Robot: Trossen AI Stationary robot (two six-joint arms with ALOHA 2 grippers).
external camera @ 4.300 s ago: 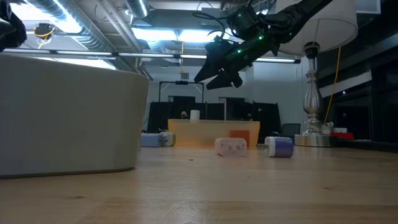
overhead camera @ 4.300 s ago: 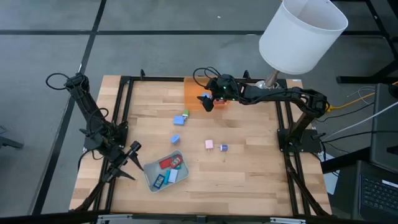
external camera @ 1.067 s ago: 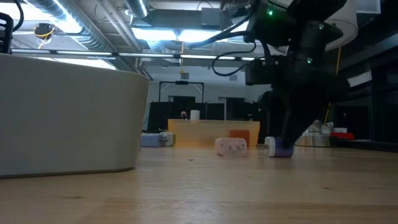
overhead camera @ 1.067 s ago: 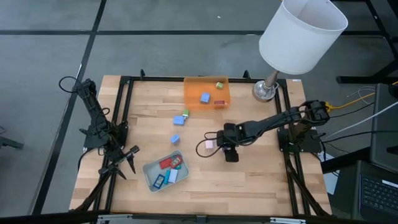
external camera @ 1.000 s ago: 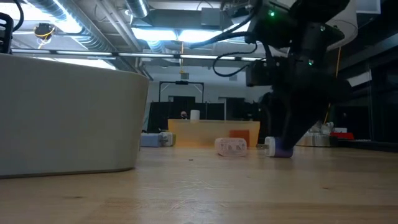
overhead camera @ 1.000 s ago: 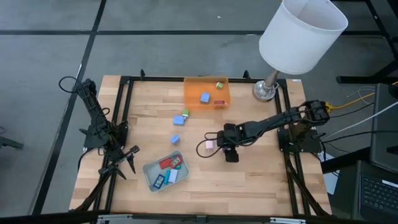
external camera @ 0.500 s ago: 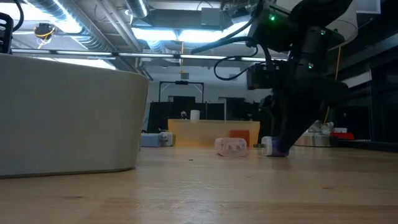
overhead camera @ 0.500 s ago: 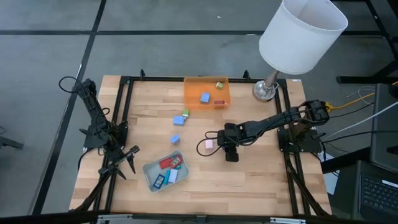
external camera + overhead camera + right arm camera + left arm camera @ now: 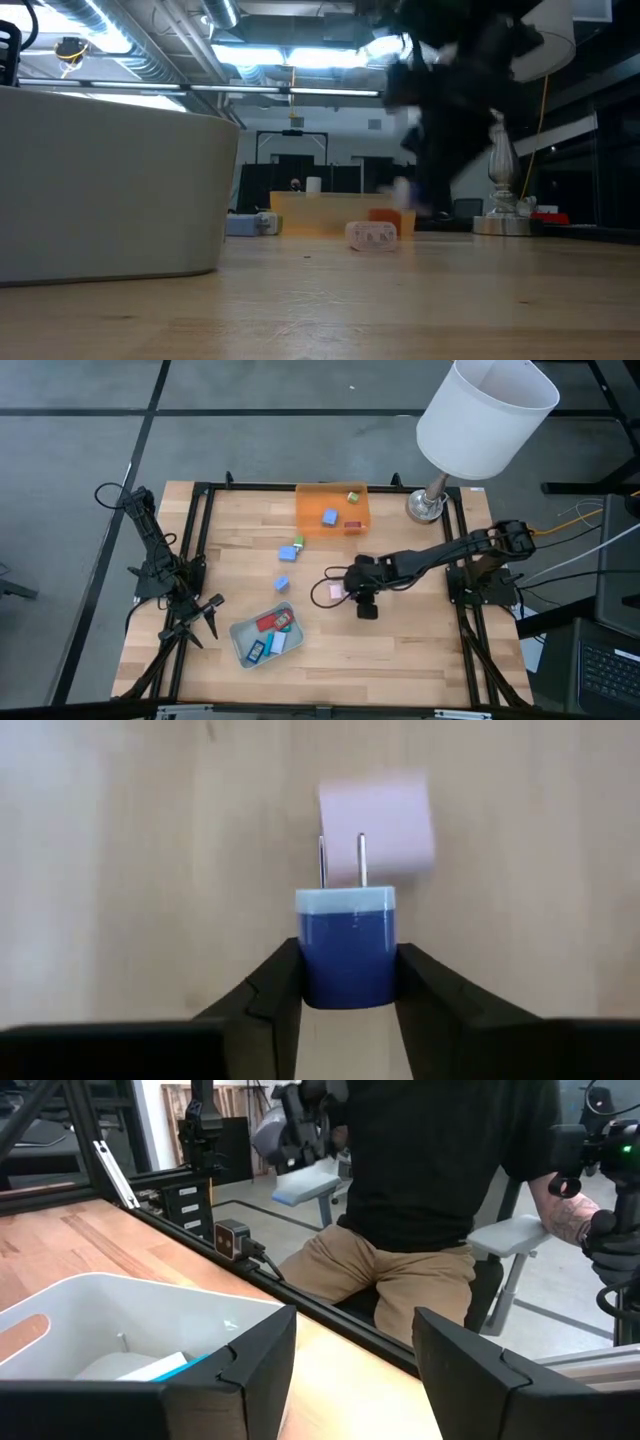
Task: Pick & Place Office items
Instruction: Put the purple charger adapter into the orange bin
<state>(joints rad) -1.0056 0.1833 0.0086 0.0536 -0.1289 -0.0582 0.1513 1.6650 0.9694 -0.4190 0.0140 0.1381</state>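
My right gripper [image 9: 354, 593] is shut on a small blue plug block [image 9: 345, 948] whose two metal prongs point away from the wrist. It hangs mid-table over a pink block [image 9: 377, 818] that lies on the wood [image 9: 337, 591]. In the low view that arm is a dark blur [image 9: 440, 110]. The orange tray [image 9: 310, 512] at the far edge holds a green, a blue and a red piece. Two blue pieces [image 9: 291, 551] [image 9: 282, 583] lie loose on the table. My left gripper [image 9: 208, 618] stands open beside the pale tray [image 9: 238, 630], which holds several pieces. My right gripper pinches the blue plug block by its two opposite sides [image 9: 345, 982] between the two fingers, at the end away from the prongs. The fingers [image 9: 275, 985] come from above, pointing down. The block is lifted clear of the table, above the pink block.
A lamp stands at the far right, its base [image 9: 425, 506] on the table and its white shade [image 9: 485, 415] high above. Black frame rails [image 9: 200, 550] run along the table's sides. A seated person [image 9: 440, 1170] shows beyond the table in the left wrist view.
My right gripper has taken hold of the blue plug block, which stood on the table beside the pink block, and has risen with it, drifting a little toward the table's left edge. The block now hangs clear of the wood.
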